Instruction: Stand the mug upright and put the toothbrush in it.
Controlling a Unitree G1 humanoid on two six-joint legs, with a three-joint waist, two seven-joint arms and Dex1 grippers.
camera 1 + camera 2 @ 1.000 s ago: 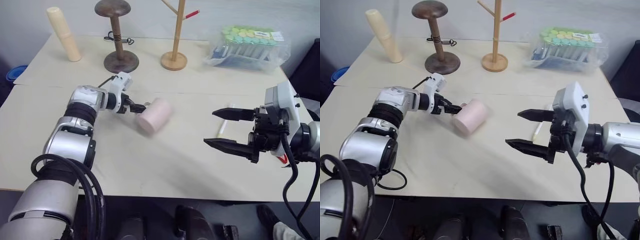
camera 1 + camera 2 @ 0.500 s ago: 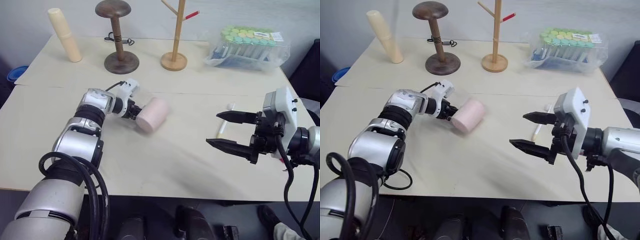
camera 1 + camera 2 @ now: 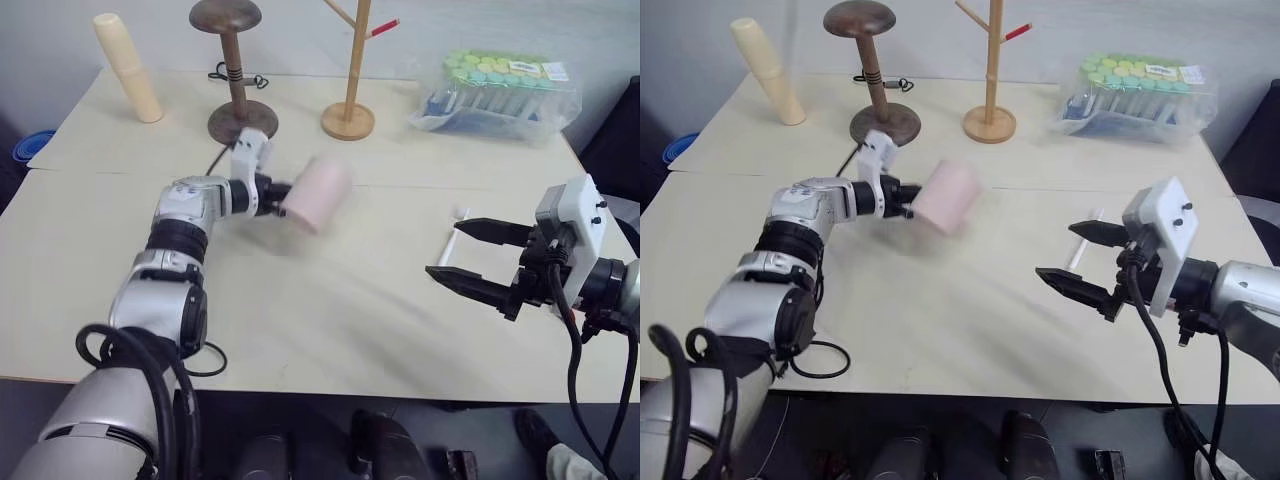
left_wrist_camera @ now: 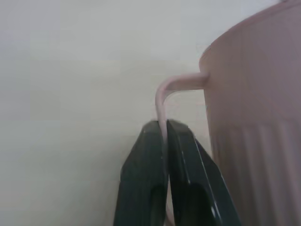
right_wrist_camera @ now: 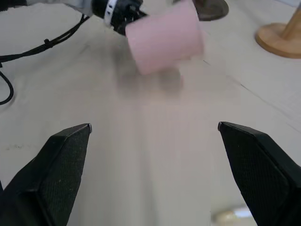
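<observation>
Gripping the thin pink handle of the mug [image 3: 316, 193], the left gripper [image 4: 165, 141] is seen with its two black fingers pressed together on that loop, as the left wrist view shows plainly. The mug is held clear of the table [image 3: 330, 320], tilted on its side above the middle of the cream surface, with a faint shadow lying beneath it. Its ribbed pale pink wall is seen close beside the clamped fingers [image 4: 188, 179].

The right gripper [image 3: 466, 258] is held over the right part of the table, its fingers spread wide apart and nothing between them. The toothbrush [image 3: 452, 237] is laid flat on the table just behind those open fingers, its small white head pointed away from the robot; part of its length is hidden by the gripper. The mug and the toothbrush are kept well apart.

Along the far edge of the table a cream-coloured cylinder [image 3: 126, 67], a dark wooden stand [image 3: 237, 75], a pale wooden rack [image 3: 350, 70] with a red-tipped peg, and a clear box of capped tubes [image 3: 500, 92] are set out in a row.
</observation>
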